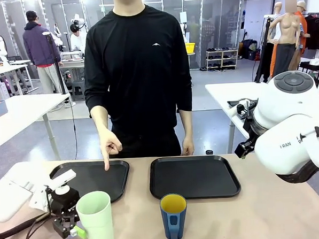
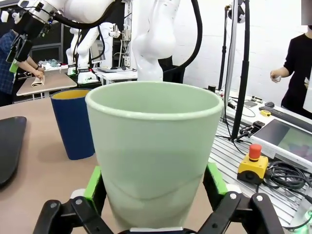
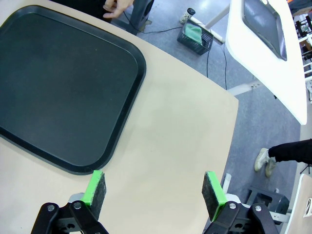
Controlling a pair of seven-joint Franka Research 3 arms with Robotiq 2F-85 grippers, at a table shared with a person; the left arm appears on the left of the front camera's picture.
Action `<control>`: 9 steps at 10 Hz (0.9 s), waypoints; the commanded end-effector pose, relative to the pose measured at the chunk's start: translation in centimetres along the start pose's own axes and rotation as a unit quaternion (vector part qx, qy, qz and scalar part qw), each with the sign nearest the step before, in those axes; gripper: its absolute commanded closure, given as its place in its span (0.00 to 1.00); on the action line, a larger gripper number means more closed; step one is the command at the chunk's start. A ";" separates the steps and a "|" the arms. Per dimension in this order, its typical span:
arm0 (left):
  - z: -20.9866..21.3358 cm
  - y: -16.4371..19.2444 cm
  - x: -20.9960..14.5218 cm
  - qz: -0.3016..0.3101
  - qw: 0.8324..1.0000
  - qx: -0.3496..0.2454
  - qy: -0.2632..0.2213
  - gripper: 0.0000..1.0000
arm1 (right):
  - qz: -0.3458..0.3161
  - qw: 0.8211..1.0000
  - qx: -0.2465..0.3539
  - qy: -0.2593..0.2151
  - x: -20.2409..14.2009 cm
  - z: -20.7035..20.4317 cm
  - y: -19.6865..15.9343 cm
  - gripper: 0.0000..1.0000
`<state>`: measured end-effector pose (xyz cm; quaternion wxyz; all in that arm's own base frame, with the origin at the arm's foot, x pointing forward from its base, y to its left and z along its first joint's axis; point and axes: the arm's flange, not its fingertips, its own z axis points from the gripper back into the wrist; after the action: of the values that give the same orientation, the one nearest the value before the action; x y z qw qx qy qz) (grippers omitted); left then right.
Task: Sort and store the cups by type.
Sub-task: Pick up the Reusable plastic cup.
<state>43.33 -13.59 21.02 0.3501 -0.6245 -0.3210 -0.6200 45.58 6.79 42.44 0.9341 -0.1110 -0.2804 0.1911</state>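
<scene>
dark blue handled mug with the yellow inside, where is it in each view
front view: mug bottom centre, near side of right black tray
left wrist view: mug left, behind mint-green plastic tumbler
right wrist view: faces that tray instead
shared landmark: the tray (front, right wrist)

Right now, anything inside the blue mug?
The blue mug stands upright; its yellow inner wall shows bare near the rim and nothing sticks out. The bottom is hidden by its own near wall, so something small low down cannot be ruled out.
</scene>
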 end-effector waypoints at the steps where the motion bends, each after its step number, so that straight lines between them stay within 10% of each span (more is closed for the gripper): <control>1: -0.4 -0.4 -1.8 -0.021 1.000 -0.015 0.010 0.00 | 0.000 1.000 -0.001 0.000 0.0 -0.1 0.0 0.00; 7: -0.9 0.4 -1.8 -0.026 1.000 -0.005 -0.002 0.00 | 0.000 1.000 -0.001 0.000 0.0 -0.1 0.0 0.00; 9: -0.9 0.5 -2.0 -0.033 0.999 -0.002 -0.004 0.15 | 0.000 1.000 -0.001 0.000 0.0 -0.1 0.0 0.00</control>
<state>43.67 -14.71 20.63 0.3422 -0.6250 -0.3211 -0.6238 45.58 6.79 42.44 0.9341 -0.1110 -0.2804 0.1911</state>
